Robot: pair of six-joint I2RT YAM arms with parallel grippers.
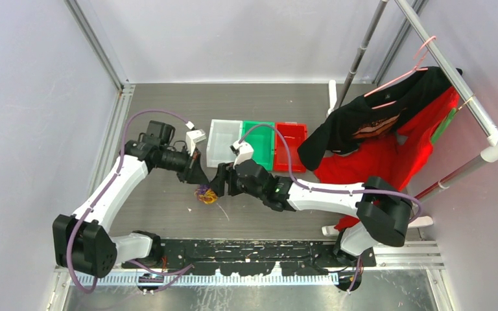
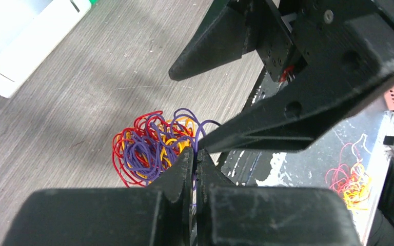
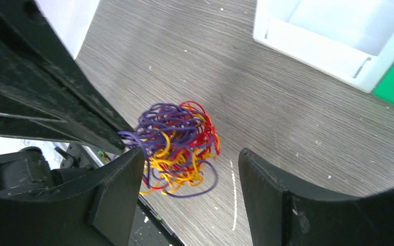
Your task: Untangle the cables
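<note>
The cables (image 1: 204, 194) are a fist-sized tangle of purple, orange-yellow and red strands just above the grey table, between the two grippers. My left gripper (image 2: 195, 155) is shut on a purple strand at the edge of the tangle (image 2: 146, 146). In the top view the left gripper (image 1: 199, 179) is on the tangle's left and the right gripper (image 1: 218, 186) on its right. My right gripper (image 3: 191, 156) is open, with the tangle (image 3: 177, 141) just beyond its left finger (image 3: 120, 184) and nothing pinched. The right gripper's two black fingers (image 2: 272, 123) spread above the tangle in the left wrist view.
White (image 1: 224, 142), green (image 1: 258, 144) and red (image 1: 290, 146) bins stand in a row behind the grippers. Black and red shirts (image 1: 376, 129) hang on a rack at the right. A small loose bunch of red and yellow strands (image 2: 350, 180) lies near the arm bases.
</note>
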